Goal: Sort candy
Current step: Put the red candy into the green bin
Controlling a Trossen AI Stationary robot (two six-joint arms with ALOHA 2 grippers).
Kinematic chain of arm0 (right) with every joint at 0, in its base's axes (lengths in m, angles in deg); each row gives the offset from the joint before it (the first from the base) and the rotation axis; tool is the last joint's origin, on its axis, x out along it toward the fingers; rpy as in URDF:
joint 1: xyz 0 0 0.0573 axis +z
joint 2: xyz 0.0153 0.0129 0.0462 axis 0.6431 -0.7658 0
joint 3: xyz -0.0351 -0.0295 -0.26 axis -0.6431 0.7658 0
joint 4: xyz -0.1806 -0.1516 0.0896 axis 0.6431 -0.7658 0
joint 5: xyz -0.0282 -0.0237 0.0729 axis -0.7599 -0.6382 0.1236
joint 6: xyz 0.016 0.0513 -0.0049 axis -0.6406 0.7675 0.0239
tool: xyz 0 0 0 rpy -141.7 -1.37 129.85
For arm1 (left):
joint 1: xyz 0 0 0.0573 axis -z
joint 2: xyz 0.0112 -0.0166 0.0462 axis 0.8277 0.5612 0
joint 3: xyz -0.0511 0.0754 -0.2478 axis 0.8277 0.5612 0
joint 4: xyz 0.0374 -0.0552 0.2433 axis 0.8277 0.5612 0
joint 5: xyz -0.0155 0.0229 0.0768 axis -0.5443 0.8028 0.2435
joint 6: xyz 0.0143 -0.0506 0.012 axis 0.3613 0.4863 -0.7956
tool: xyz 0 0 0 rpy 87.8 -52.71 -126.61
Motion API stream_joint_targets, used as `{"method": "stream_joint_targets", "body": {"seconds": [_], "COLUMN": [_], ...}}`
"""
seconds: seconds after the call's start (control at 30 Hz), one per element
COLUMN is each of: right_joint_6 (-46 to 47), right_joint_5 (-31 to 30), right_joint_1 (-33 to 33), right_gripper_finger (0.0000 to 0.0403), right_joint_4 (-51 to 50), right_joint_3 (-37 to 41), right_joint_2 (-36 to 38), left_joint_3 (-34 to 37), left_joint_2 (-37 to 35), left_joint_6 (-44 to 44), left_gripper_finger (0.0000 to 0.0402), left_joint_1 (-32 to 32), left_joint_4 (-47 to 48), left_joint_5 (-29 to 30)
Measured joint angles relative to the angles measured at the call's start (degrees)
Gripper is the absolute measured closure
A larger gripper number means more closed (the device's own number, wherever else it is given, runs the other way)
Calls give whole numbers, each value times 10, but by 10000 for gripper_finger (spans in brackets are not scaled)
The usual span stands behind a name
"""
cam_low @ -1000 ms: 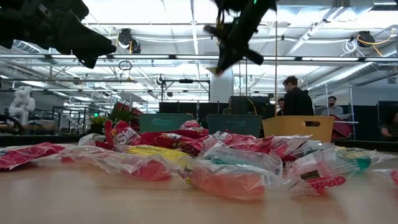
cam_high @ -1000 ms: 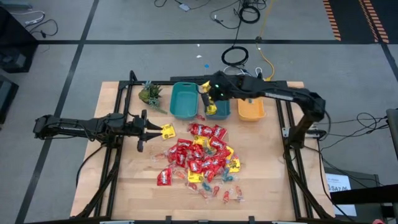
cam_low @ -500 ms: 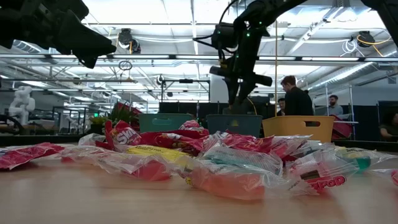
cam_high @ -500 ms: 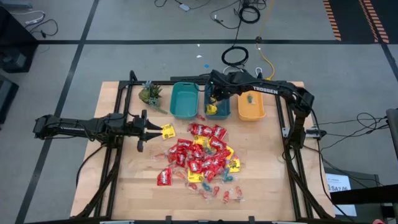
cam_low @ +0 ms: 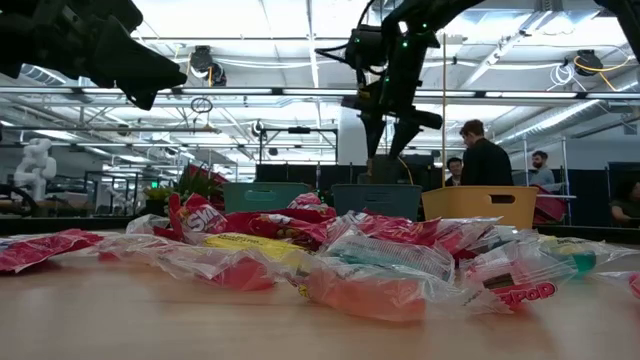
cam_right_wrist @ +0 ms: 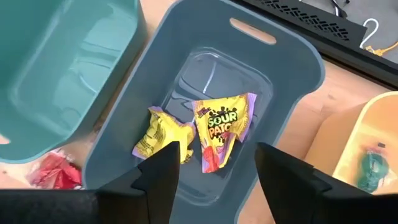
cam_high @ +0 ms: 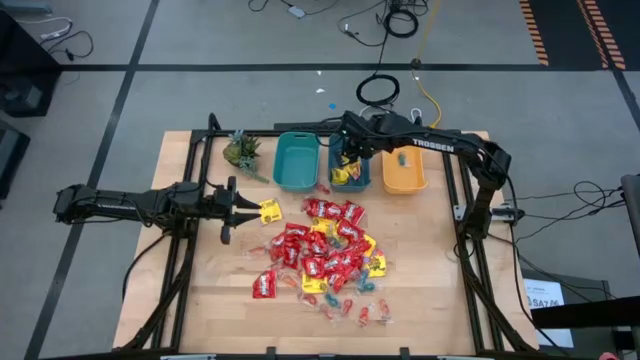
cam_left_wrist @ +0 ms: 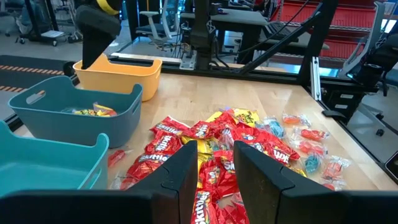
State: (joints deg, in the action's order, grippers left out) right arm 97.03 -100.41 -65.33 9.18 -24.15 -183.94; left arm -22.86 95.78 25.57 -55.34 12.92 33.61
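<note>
Right gripper (cam_right_wrist: 211, 171) hangs directly over the blue bin (cam_right_wrist: 292, 112), fingers spread wide, nothing held. Two yellow packets (cam_right_wrist: 205, 134) lie on the bin floor straight below the fingertips, touching each other; the larger packet's long axis runs roughly parallel to the finger gap.

Left gripper (cam_left_wrist: 216, 180) hangs off the pile's edge, jaws narrow. High view shows a yellow packet (cam_high: 269, 210) at its tips; judged not pinched. The candy pile (cam_high: 325, 260) lies ahead of and below this gripper, spread across mid-table, mostly red packets w/ smaller twist-wrapped pieces at the far side.

Key relation: the blue bin sits left of the pile from the left gripper, w/ the teal bin (cam_high: 296, 162) closer to it and the yellow bin (cam_high: 405, 172) beyond the blue one. Right gripper occupies the space above the blue bin. Judgement: left delivery needs that space cleared first; collision risk otherwise.
</note>
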Motion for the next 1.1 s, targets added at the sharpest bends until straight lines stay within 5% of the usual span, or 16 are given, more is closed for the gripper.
{"method": "stream_joint_targets", "body": {"seconds": [0.23,0.43,0.87,1.1], "right_joint_6": [2,56,299,442], "right_joint_5": [-9,-79,-189,-245], "right_joint_1": [28,95,308,409], "right_gripper_finger": [203,203,204,204], "right_joint_4": [-27,-90,-225,-228], "right_joint_3": [0,0,0,0], "right_joint_2": [54,118,171,171], "left_joint_3": [0,0,0,0], "left_joint_2": [0,0,1,0], "left_joint_6": [0,0,-11,58], "left_gripper_finger": [288,288,288,288], "left_joint_1": [0,0,0,0], "left_joint_4": [0,0,-5,-5], "left_joint_5": [0,0,1,1]}}
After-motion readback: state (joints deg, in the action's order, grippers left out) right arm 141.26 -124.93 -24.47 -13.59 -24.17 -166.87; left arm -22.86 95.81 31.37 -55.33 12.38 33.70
